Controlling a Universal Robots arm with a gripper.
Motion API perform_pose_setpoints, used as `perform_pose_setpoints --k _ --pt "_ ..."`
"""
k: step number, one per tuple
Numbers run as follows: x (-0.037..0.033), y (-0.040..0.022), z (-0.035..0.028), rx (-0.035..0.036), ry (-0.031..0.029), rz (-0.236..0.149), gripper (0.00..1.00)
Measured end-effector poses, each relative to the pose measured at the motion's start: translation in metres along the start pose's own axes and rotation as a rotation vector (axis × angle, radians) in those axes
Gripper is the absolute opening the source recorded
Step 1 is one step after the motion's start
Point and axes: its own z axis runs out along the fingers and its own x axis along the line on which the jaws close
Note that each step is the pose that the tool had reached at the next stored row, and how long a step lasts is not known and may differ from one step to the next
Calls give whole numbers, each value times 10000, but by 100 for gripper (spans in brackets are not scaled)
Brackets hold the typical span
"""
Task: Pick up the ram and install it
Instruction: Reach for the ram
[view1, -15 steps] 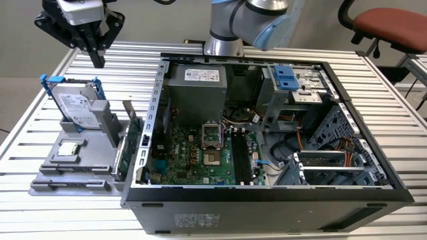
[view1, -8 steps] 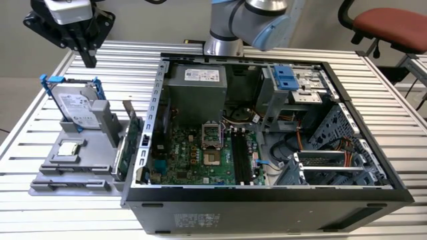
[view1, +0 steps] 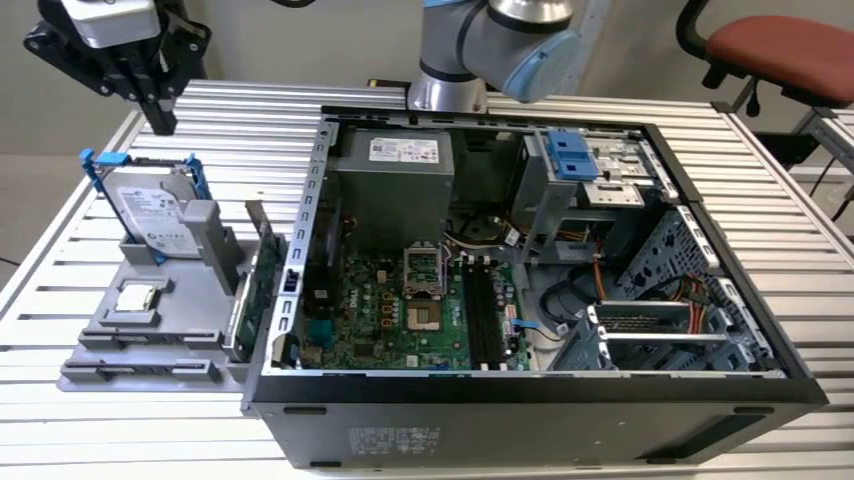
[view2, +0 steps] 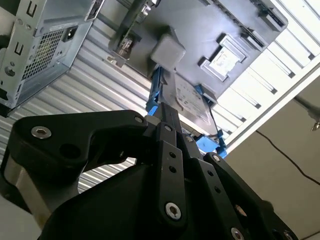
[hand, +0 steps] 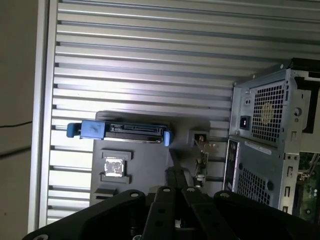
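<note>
Firstly, the claw (view1: 160, 120): black, both fingers closed against each other, nothing held between them.
Claw position: it hangs in the air above the far corner of the table (view1: 40, 260), at the exterior view's left, with the fingertips pointing down.
Arm (view1: 501, 40): grey with light blue caps; it rises behind the computer case (view1: 534, 400).
Nearest thing: a silver hard drive (view1: 144, 215) with blue brackets, standing upright in a grey holder (view1: 147, 340). It is below the claw and the claw does not touch it. In both wrist views the closed fingers point toward this drive.
On the holder: a small square processor chip (view1: 138, 297) lies flat in a recess, nearer to the exterior camera than the drive.
Ram (view1: 240, 320): a thin dark green stick, standing on its long edge in the holder, on the side toward the exterior camera. It is well apart from the claw and outside the case.
Beside the ram: a larger green card (view1: 274, 275) with a metal bracket stands upright, toward the case wall.
Case: black, lying on its side with the cover off, at the exterior view's right of the holder.
Inside the case: a green motherboard (view1: 387, 320) with long black slots (view1: 481, 310), and a grey power supply (view1: 394, 190).
Background: a chair (view1: 787, 45) with a red seat stands past the table, at the exterior view's right.
</note>
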Motion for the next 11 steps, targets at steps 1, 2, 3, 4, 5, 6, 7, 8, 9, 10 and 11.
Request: perform_pose_setpoints --k 1,2,3,4,5,6,7,8,9,10,11 --pt "20 1 0 0 3 0 0" --pt "41 2 -1 -1 7 0 0" --pt "63 4 -1 0 13 0 0" --pt "85 5 -1 -1 16 0 0" --pt "106 6 -2 -1 19 1 0" --pt "128 8 -2 -1 20 1 0" --pt "150 9 -2 -1 22 1 0" --pt "171 10 -2 -1 23 1 0" --pt "194 12 -3 -1 24 1 0" --pt "217 13 -3 -2 26 4 0" --pt "239 14 -3 -2 27 9 0"
